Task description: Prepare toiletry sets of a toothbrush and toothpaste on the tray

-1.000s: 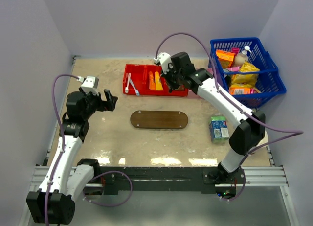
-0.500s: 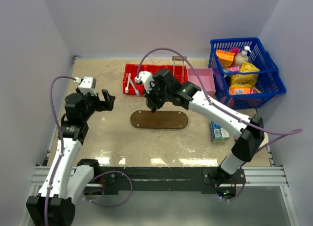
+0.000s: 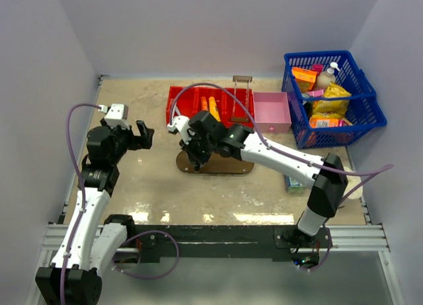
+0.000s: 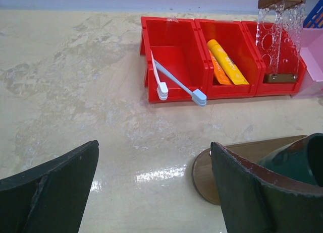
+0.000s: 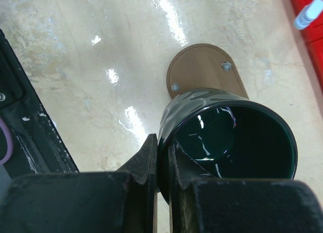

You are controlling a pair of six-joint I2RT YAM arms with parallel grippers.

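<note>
My right gripper (image 5: 162, 139) is shut on the rim of a dark green glossy cup (image 5: 227, 137), one finger inside and one outside. It holds the cup just above the left end of the brown oval tray (image 5: 202, 66), which also shows in the top view (image 3: 231, 166). In the left wrist view, toothbrushes (image 4: 174, 81) lean out of the left compartment of the red bin (image 4: 174, 49). The two orange toothpaste tubes (image 4: 227, 64) lie in its middle compartment. My left gripper (image 4: 154, 144) is open and holds nothing, over bare table left of the tray (image 4: 237, 162).
A clear bubbled rack with a wooden top (image 4: 277, 41) stands in the red bin's right compartment. A pink box (image 3: 272, 111) sits right of the bin, and a blue basket (image 3: 334, 97) of goods is at the far right. A small green-blue carton (image 3: 294, 181) lies under my right arm.
My right arm has swung from over the red bin leftward and toward the near side, to the tray's left end, carrying the cup. The left arm has barely moved.
</note>
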